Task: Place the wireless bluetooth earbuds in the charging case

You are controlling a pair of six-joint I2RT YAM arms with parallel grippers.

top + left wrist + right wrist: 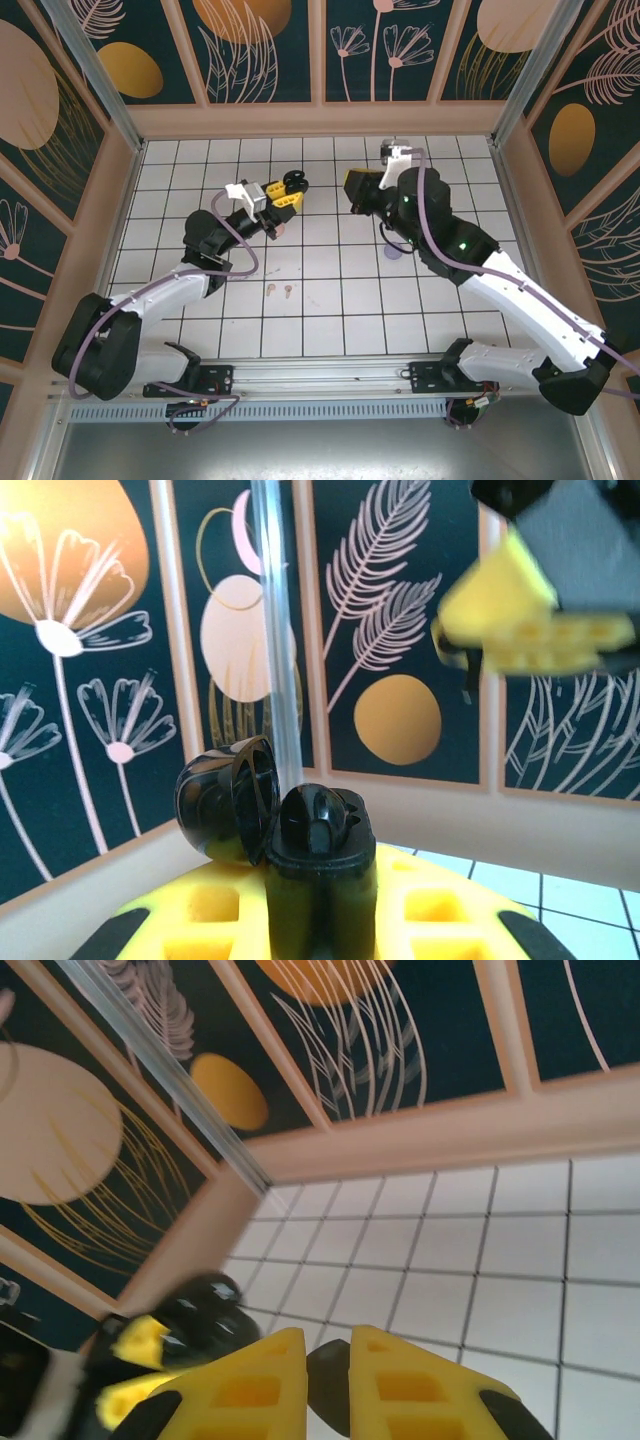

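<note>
While left pincer [320,932] clamps black case [318,845], right pincer [328,1345] pinches black earbud [328,1388]

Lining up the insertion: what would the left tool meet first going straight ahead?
Probably the right tool, just beyond the held black case from above; the wrist view puts it off-centre, so a miss is possible.

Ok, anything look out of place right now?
Nothing spilled or broken. Two pink earbuds lie loose on the tiles, apart from any case, while the left hand holds the black case open.
</note>
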